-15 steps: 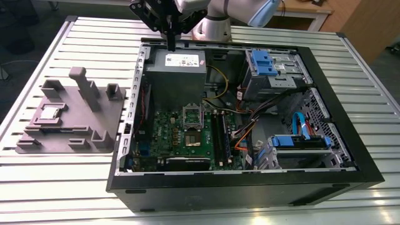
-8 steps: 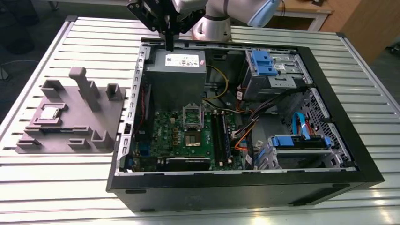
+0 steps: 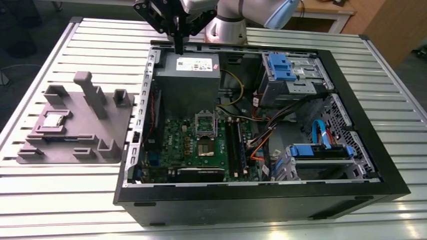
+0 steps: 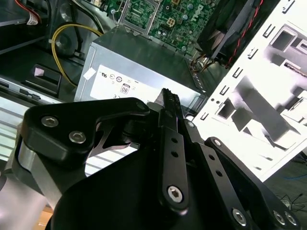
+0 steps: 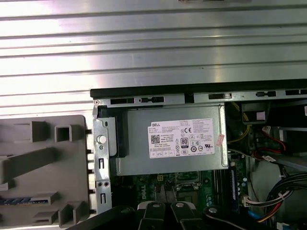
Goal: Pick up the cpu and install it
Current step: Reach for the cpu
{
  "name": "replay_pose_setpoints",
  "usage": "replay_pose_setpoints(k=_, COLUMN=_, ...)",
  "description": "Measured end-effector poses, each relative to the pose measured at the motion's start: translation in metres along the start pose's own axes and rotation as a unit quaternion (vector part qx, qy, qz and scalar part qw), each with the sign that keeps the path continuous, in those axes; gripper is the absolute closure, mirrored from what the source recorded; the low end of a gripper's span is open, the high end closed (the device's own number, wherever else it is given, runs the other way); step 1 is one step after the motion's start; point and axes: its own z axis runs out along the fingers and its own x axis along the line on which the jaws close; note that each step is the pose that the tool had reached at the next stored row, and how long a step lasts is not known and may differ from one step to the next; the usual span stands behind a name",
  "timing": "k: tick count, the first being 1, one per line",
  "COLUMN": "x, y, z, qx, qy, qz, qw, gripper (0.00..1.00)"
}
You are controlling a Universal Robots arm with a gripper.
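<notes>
**Pincer shut and empty above the power supply, cpu on the tray**

The pincer hangs over the far edge of the power supply, inside the line of the open case. From what I can see in the exterior view, its fingers are pressed together into one thin tip with nothing between them.

The cpu lies flat in a recess of the grey tray, out on the slatted counter at the exterior view's left. That puts it well apart from the pincer and outside the case. The socket sits mid-board on the green board, below the power supply in that view. I cannot tell whether its frame is lifted.

My worries from here:

- **Closed fingers:** if they come down on the chip like this, they would press on its top rather than straddle it.
- **Tight tray:** a tall post and several blocks stand near the recess, so a slightly off approach could clip one and shift the whole tray.
- **Poor grip:** the chip is thin and flat, and a grip on its edges could let it tilt or slip out.
- **Case wall:** it stands between the tray and the socket, so a low carry would catch it.
- **Seating:** a chip set down skewed or turned the wrong way would not drop in, and pushing on it could harm the socket.
</notes>
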Motion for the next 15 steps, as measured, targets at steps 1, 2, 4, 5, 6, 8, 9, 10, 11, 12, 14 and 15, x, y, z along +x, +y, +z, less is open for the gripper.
replay_pose_setpoints(k=1, x=0.0003, y=0.0000, z=0.0000, qx=0.0000, qy=0.0000, qz=0.000, qw=1.00000, gripper=0.90)
replay_pose_setpoints(k=2, x=0.0007, y=-0.0001, z=0.0000, qx=0.0000, qy=0.0000, qz=0.000, qw=1.00000, gripper=0.90)
replay_pose_setpoints(k=4, x=0.0015, y=-0.0001, z=0.0000, qx=0.0000, qy=0.0000, qz=0.000, qw=1.00000, gripper=0.90)
replay_pose_setpoints(k=5, x=0.0019, y=-0.0002, z=-0.0001, qx=0.0000, qy=0.0000, qz=0.000, qw=1.00000, gripper=0.90)
replay_pose_setpoints(k=6, x=0.0022, y=-0.0002, z=0.0000, qx=0.0000, qy=0.0000, qz=0.000, qw=1.00000, gripper=0.90)
replay_pose_setpoints(k=8, x=0.0026, y=-0.0002, z=-0.0001, qx=0.0000, qy=0.0000, qz=0.000, qw=1.00000, gripper=0.90)
replay_pose_setpoints(k=9, x=0.0028, y=-0.0002, z=-0.0001, qx=0.0000, qy=0.0000, qz=0.000, qw=1.00000, gripper=0.90)
replay_pose_setpoints(k=10, x=0.0030, y=-0.0003, z=-0.0001, qx=0.0000, qy=0.0000, qz=0.000, qw=1.00000, gripper=0.90)
replay_pose_setpoints(k=11, x=0.0032, y=-0.0002, z=-0.0001, qx=0.0000, qy=0.0000, qz=0.000, qw=1.00000, gripper=0.90)
replay_pose_setpoints(k=12, x=0.0035, y=-0.0003, z=-0.0001, qx=0.0000, qy=0.0000, qz=0.000, qw=1.00000, gripper=0.90)
replay_pose_setpoints(k=14, x=0.0039, y=-0.0003, z=-0.0001, qx=0.0000, qy=0.0000, qz=0.000, qw=1.00000, gripper=0.90)
replay_pose_setpoints(k=15, x=0.0041, y=-0.0003, z=-0.0001, qx=0.0000, qy=0.0000, qz=0.000, qw=1.00000, gripper=0.90)
